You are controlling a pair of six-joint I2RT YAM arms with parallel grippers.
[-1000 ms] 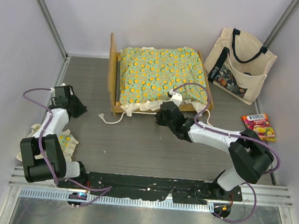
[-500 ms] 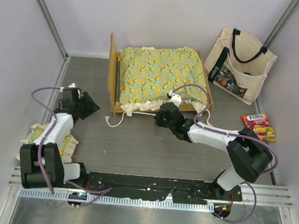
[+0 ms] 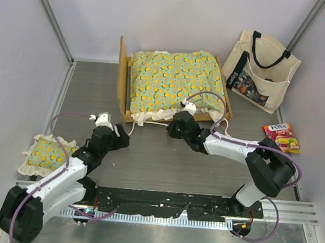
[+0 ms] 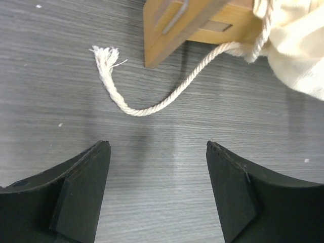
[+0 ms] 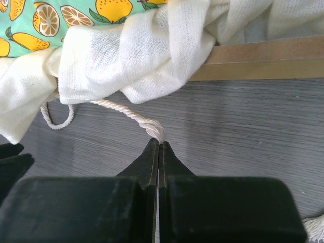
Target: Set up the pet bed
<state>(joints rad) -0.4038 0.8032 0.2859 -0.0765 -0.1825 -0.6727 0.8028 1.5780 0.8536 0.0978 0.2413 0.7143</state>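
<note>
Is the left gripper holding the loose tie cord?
No, the left gripper stands open, the tie cord lying untouched on the table ahead of it.

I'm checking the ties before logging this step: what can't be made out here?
Top view: inside of the bed frame, covered by the cushion.
Right wrist view: where the cord pinched in the right gripper attaches, under the ruffle.
Left wrist view: where the loose cord starts, behind ruffle at the right edge.
Top view: the tote bag contents, too small.
</note>
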